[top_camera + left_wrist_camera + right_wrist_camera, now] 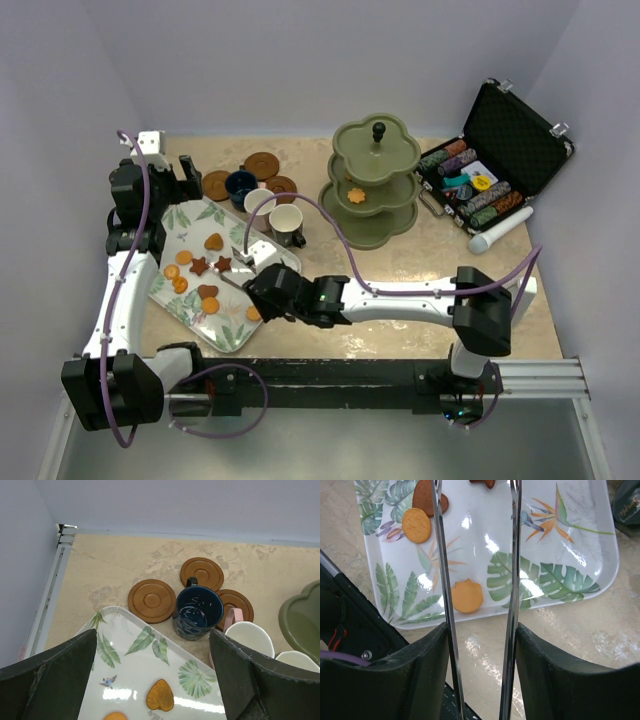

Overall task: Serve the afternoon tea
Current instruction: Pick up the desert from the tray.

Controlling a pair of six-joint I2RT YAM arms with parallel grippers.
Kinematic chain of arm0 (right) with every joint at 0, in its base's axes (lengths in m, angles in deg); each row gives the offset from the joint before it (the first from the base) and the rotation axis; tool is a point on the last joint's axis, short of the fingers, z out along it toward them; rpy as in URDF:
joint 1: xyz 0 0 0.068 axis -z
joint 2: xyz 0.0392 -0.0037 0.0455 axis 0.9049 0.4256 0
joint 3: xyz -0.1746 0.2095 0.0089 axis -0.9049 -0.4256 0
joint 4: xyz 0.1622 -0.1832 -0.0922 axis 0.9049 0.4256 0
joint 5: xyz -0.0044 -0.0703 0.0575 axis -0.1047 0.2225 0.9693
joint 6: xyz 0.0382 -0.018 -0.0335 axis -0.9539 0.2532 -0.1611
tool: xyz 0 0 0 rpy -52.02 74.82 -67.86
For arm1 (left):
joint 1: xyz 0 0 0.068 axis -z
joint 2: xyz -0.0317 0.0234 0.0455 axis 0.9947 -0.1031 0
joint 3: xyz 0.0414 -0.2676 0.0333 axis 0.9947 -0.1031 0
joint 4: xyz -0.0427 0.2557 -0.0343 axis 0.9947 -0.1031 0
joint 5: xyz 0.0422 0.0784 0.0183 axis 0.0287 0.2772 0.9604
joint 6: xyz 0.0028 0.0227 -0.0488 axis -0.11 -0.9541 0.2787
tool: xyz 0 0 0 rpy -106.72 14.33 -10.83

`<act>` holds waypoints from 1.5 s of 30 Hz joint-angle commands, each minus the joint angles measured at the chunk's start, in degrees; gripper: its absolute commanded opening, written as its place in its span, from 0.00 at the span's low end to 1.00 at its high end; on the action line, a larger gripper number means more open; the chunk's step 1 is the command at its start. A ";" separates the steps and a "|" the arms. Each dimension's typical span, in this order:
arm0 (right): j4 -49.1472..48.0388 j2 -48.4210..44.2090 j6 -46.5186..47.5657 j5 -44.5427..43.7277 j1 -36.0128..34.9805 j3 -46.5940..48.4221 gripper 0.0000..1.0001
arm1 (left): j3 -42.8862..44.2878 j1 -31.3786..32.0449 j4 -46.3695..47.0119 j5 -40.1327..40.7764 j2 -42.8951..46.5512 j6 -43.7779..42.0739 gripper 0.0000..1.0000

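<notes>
Here the biscuits (pixel 210 305) lie mostly on the leaf-patterned tray (pixel 192 222) at the left of the bench (pixel 420 255): we count nine there, orange and brown, though the right arm (pixel 400 298) crosses the tray's near corner and may cover more. One more orange biscuit (pixel 356 196) sits on the middle tier of the olive-green stand (pixel 376 153), whose lowest tier is partly hidden by those above. Three brown saucers (pixel 262 165) lie beyond the tray with three cups by them: the navy cup (pixel 240 185) covers part of one saucer, so whether it rests on it we cannot tell; the pinkish-white cup (pixel 258 203) and cream cup (pixel 287 222) stand just beside, both cut off in the left wrist view. The right end effector (pixel 481 630) holds metal tongs (pixel 441 555), whose parted arms run out of the wrist view, so whether they pinch anything we cannot tell. The left end effector (pixel 152 635) hangs wide open and empty over the tray's far corner. A black case (pixel 510 140) of poker chips lies open at far right.
</notes>
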State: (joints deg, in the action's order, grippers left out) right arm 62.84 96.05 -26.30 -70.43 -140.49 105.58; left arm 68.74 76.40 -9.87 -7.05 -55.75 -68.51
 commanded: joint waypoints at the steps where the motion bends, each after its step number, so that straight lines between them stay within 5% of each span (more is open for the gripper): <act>1: -4.53 1.86 -1.81 -0.61 0.18 2.92 0.56 | -0.10 0.39 0.95 0.04 0.07 -0.57 0.99; 16: -4.97 7.75 -2.43 -0.52 0.18 4.85 0.60 | -0.18 0.39 0.95 -0.14 -0.01 -0.57 0.98; 45: -1.72 14.00 -1.72 -5.27 0.53 9.16 0.48 | -0.01 0.39 0.87 -0.05 0.34 -0.75 0.99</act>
State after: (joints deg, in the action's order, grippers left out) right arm 61.73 110.43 -27.57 -73.67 -140.27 112.27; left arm 68.74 76.40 -9.90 -7.05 -55.75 -68.51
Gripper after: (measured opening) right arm 0.499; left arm 0.983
